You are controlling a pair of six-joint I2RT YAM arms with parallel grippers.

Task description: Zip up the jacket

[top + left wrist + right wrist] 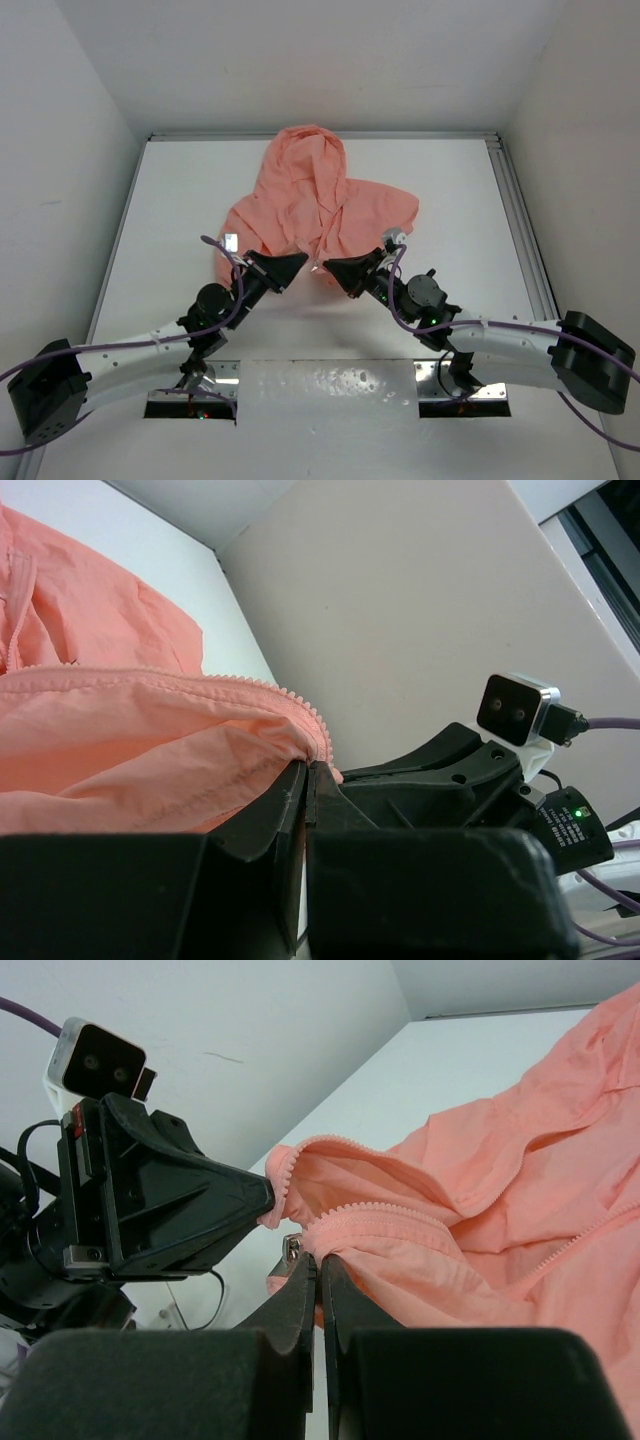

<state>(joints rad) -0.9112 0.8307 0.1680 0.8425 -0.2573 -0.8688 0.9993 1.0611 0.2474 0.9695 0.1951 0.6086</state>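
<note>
The salmon-pink hooded jacket (310, 205) lies crumpled on the white table, hood toward the back. My left gripper (298, 262) is shut on the bottom end of one front edge, where the zipper teeth (300, 702) curve down into its tips (307, 770). My right gripper (334, 266) is shut on the other front edge (400, 1222) just beside it; a small metal zipper slider (291, 1252) shows at its tips (320, 1258). The two grippers face each other, a few centimetres apart, with the hem lifted well off the table.
White walls enclose the table (170, 220) on the left, back and right. A metal rail (520, 220) runs along the right edge. A crinkled clear sheet (330, 385) lies between the arm bases at the near edge.
</note>
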